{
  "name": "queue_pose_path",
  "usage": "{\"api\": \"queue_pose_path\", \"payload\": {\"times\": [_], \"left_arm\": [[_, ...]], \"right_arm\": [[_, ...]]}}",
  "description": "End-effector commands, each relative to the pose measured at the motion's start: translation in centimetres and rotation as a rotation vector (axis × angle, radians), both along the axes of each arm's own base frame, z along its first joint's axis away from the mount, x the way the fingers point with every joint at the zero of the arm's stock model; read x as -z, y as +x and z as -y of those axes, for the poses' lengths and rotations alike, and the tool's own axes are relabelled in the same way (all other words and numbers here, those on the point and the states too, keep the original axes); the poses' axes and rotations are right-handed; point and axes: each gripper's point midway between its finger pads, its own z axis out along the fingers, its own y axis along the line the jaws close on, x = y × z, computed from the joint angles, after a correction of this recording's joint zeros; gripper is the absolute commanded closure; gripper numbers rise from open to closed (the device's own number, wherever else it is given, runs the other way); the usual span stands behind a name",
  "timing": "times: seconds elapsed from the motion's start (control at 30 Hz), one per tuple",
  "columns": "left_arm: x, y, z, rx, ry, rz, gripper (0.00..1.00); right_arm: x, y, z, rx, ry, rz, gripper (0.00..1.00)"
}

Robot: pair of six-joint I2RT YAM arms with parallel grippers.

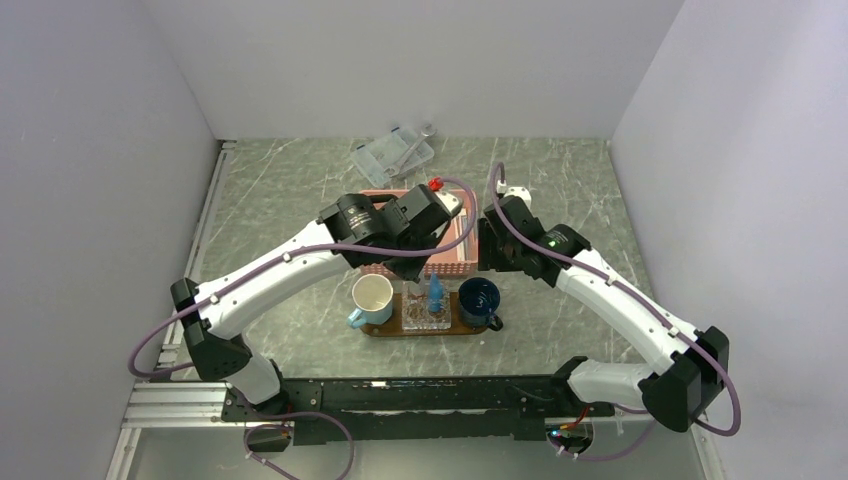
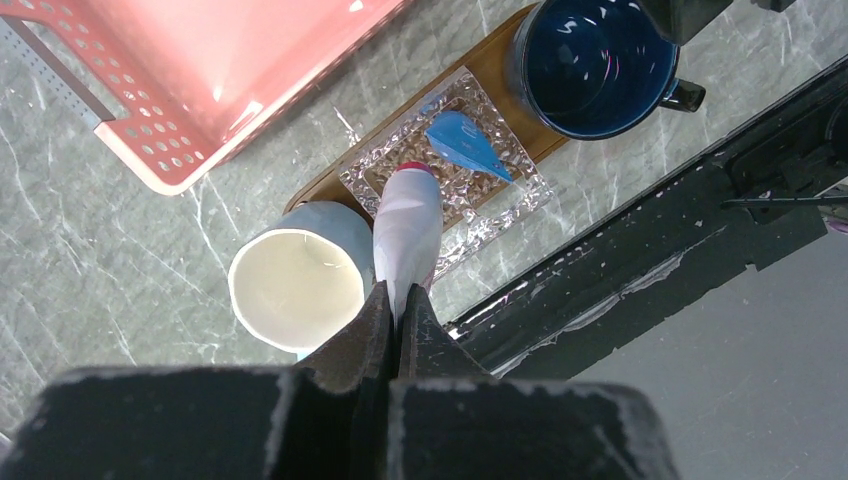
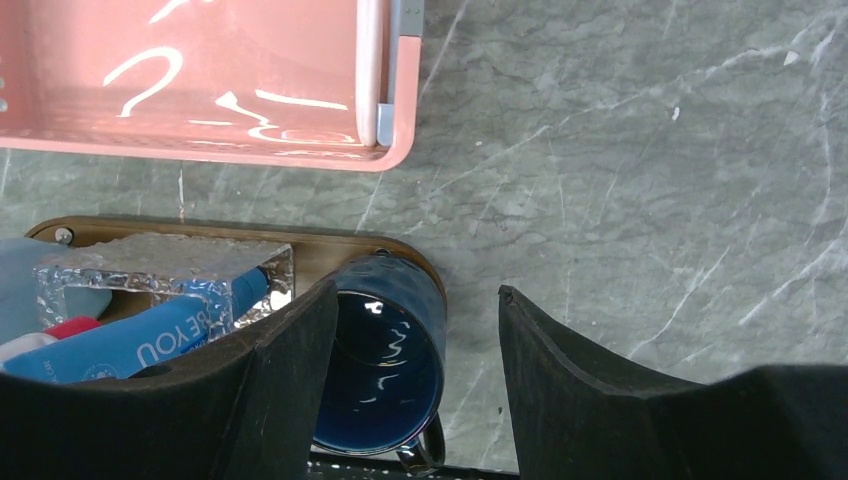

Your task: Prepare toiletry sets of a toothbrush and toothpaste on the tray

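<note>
At the pink basket's point(image 2: 200, 150) six o'clock lies the tray point(image 3: 325, 255), cream mug point(image 1: 372, 298) at the clear dish's point(image 2: 500, 195) nine, blue mug point(image 1: 478, 297) at three — best lower the pale tube point(image 2: 408, 235), clamped in the closed left gripper point(image 2: 397, 295), cap-down beside the blue tube point(image 2: 465, 145) — right gripper point(image 3: 417, 290) open, empty.

White arm links point(image 1: 300, 262), black joints point(image 1: 356, 218), looping lilac cables point(image 1: 132, 358), perhaps a small green status light point(image 1: 551, 241)

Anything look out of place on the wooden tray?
Nothing spilled or broken. The bright blue toothpaste tube sits in the clear faceted dish; the cream ceramic mug and dark-blue mug beside it are empty.
</note>
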Motion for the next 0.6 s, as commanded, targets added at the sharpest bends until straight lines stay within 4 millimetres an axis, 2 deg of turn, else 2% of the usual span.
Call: {"api": "queue_pose_path", "payload": {"times": [0.0,0.57], "left_arm": [[-1.6,0.6,0.7,0.008,-0.035,0.050,1.00],[0.7,1.5,1.4,0.013,0.014,0.062,1.00]], "right_arm": [[-1.2,0.6,-0.2,0.021,0.049,0.052,0.38],[-0.8,0.5,-1.0,-0.001,0.088,0.038,0.38]]}}
